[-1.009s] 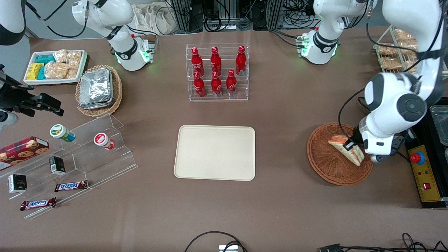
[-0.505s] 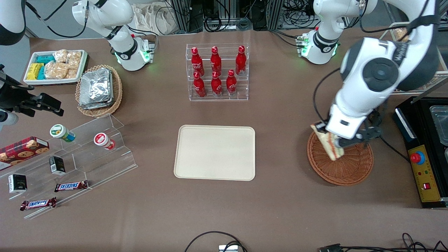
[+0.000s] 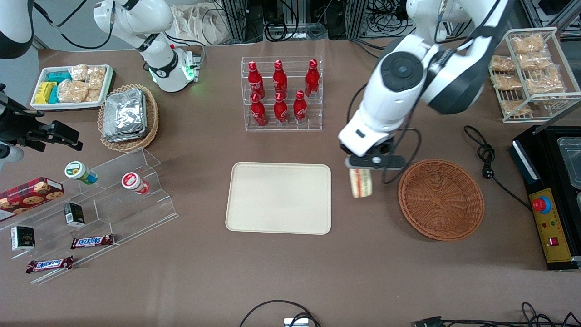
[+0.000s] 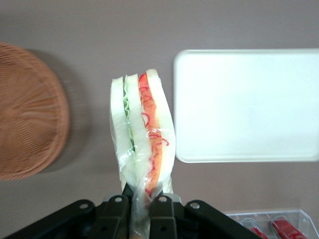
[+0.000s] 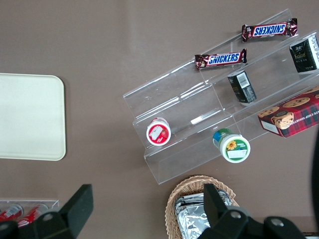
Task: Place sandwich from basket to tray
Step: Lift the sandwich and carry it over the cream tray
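Mid-carry. Gripper [image 3: 361,169] hangs in the air above bare tabletop [image 3: 363,254], between basket [image 3: 441,199] and tray [image 3: 278,198], with jaws pinched narrow on the sandwich [image 3: 361,183]. Held by one end only, so the wedge dangles below the jaws, clear of the tabletop and touching neither basket nor tray.

Seen from the wrist: sandwich [image 4: 142,134] in clear wrap, edge-on, white bread outside, green and orange-red filling between. Gripped at the narrow end, across the slices, probably so the layers stay pressed together and nothing slides out. Soft bread, so likely a light squeeze; wrap looks slick, hence some risk of slipping.

Basket [image 4: 27,112] now bare, so pick-up looks done. Tray [image 4: 246,104] bare and just beside the hanging sandwich, with plenty of room for a landing. Remaining, by judgement: short sideways travel over the tray rim, lowering, then release. Worth lowering close first, since a wedge dropped on its edge could topple or bounce off the low rim.
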You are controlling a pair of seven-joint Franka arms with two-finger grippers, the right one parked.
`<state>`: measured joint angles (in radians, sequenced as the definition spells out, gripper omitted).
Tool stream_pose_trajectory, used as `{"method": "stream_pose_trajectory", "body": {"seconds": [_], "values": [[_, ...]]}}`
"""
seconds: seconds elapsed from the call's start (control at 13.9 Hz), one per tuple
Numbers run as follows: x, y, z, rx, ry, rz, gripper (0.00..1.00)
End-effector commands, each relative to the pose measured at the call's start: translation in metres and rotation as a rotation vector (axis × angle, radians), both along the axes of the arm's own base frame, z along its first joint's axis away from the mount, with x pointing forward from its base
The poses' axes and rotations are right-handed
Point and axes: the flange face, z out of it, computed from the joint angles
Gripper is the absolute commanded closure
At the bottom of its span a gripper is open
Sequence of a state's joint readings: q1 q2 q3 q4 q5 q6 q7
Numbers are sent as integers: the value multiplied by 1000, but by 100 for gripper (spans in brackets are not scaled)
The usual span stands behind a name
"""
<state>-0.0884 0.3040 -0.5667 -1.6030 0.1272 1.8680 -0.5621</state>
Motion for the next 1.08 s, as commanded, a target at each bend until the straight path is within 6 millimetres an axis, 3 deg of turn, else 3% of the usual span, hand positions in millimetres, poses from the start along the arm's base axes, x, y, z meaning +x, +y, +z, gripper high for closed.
{"method": "stream_pose_trajectory", "body": {"seconds": [0.0,0.14,0.36,0.65,0.79,0.86,1.01], "values": [[20,-17,-37,-45,31,-106,99],[30,-24,-65,-82,23,-114,99],[23,-60,-115,-57,2,-133,97],[26,-80,-181,-31,-39,-110,95],[22,-88,-194,-6,-64,-102,92],[22,-87,-203,-1,-54,-99,87],[31,-87,-208,-5,-60,-95,66]]}}
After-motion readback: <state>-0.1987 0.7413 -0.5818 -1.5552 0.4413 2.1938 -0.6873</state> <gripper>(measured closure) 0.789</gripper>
